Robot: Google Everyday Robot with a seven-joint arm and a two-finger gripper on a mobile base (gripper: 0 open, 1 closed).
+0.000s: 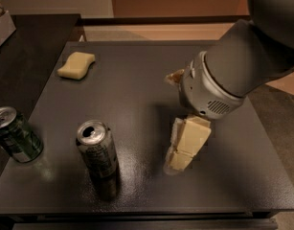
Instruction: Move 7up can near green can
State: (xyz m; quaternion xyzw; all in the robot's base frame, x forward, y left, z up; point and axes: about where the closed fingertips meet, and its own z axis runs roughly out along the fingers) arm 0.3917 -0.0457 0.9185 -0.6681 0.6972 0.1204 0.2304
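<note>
approach step: your hand [180, 159] hovers empty over the counter [137, 80], apart from the upright 7up can [97, 152]; it is fully open. next, line up on that can for a grasp, then carry it toward the green can [15, 135].

Upright silvery 7up can [97, 150] stands between bright green can [15, 135] at left and claw [178, 161] at right

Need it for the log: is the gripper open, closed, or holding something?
Gripper: open; it sits right of the 7up can, not touching it.
</note>
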